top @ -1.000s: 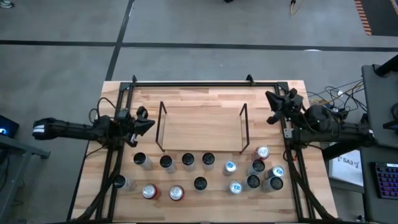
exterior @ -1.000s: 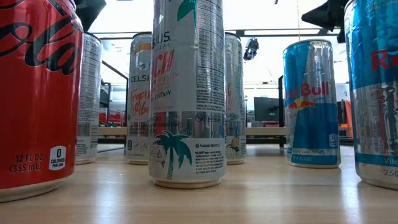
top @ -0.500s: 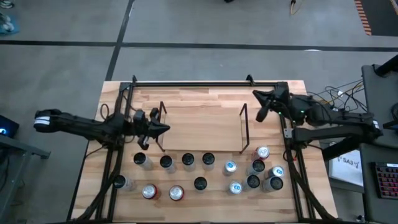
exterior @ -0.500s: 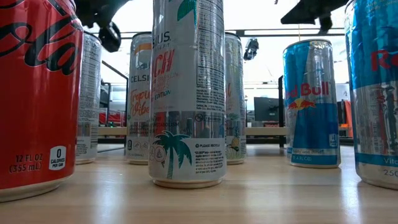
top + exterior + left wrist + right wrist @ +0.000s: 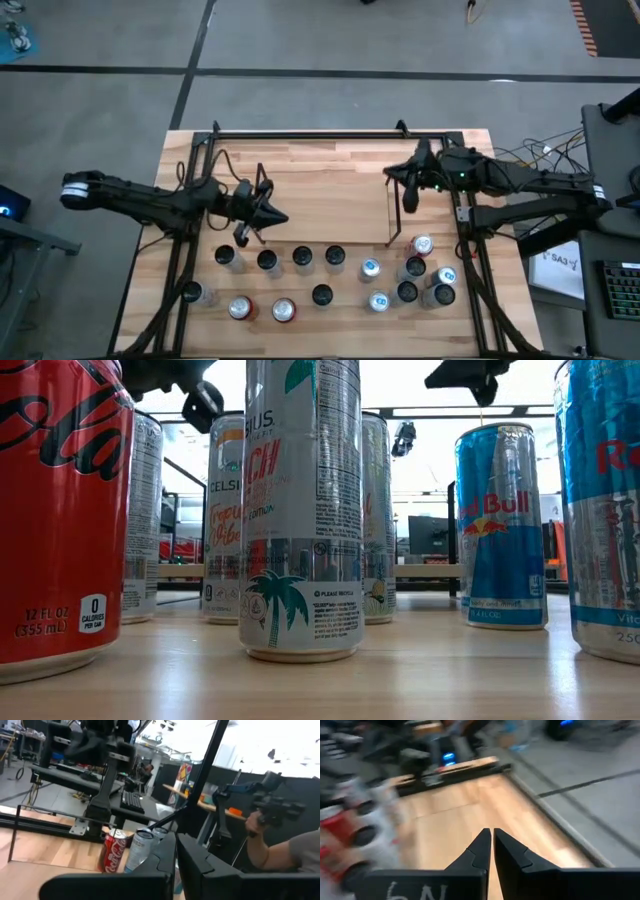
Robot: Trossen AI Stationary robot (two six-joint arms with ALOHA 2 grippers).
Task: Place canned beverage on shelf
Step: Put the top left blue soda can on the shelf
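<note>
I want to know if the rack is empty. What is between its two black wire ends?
Nothing. In the high view, only bare light wood shows between the shelf's two wire end frames. All the cans stand on the table in front of it.

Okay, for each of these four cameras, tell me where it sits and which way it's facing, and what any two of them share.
High view: overhead, straight down on the table; both arms, shelf, cans.
Low view: table height, level past a Red Bull can; arm parts at top.
Left wrist view: on the left arm, past the shut left gripper toward a Coca-Cola can and a person's hand.
Right wrist view: on the right arm, past the shut right gripper, along the tabletop.
Shared: high and low views both show the cans.
</note>
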